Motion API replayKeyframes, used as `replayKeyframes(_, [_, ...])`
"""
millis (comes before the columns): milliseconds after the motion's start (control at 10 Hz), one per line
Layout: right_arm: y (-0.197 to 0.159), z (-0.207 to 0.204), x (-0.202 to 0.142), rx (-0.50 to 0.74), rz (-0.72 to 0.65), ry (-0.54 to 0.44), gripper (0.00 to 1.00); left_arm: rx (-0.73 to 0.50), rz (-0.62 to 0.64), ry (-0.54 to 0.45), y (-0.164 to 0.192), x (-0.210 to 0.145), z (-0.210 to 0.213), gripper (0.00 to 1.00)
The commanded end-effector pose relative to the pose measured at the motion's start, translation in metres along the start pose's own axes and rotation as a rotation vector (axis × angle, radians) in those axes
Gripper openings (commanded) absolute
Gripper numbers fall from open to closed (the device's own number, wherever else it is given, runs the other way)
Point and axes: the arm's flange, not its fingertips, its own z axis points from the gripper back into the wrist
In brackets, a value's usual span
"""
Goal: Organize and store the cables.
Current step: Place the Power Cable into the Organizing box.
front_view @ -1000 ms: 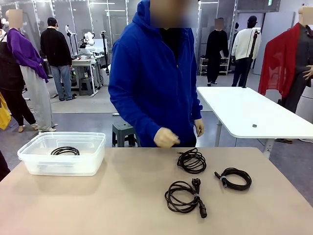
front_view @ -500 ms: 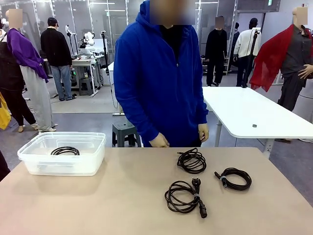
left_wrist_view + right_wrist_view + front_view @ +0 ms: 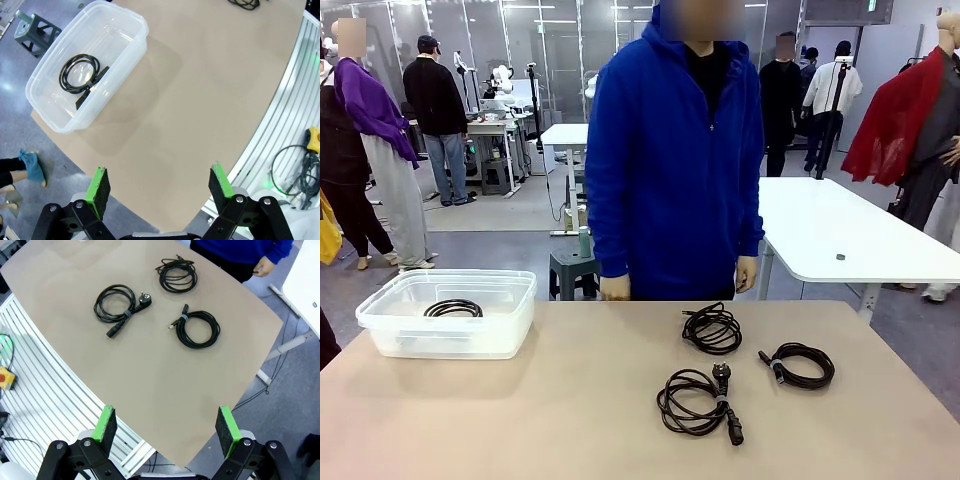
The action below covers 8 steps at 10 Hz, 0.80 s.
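Four coiled black cables in all. Three lie on the one desk (image 3: pixel 570 420): one power cable (image 3: pixel 698 402) with chunky plugs, one loosely wound cable (image 3: pixel 711 328), and one cable with a slim connector (image 3: pixel 800 365). The fourth cable (image 3: pixel 453 308) sits in the single clear plastic bin (image 3: pixel 380 300). One person (image 3: pixel 675 150) stands at the far edge, with two hands (image 3: pixel 615 289) showing. There are two end effectors, the left end effector (image 3: pixel 158 172) and the right end effector (image 3: pixel 166 412), each with two green pads (image 3: pixel 98 186).

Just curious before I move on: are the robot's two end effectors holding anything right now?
Left end effector: open, holding nothing.
Right end effector: open, holding nothing.
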Motion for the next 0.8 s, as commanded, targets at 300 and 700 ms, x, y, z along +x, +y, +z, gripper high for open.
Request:
replayKeyframes(300, [0.020, -0.056, 0.049, 0.000, -0.122, 0.141, 1.00, 0.009, 0.006, 0.007, 0.000, -0.001, 0.001, 1.00])
replayKeyframes(700, [0.036, -0.128, 0.093, -0.039, -0.223, 0.215, 1.00, 0.009, 0.006, 0.007, 0.000, -0.001, 0.001, 1.00])
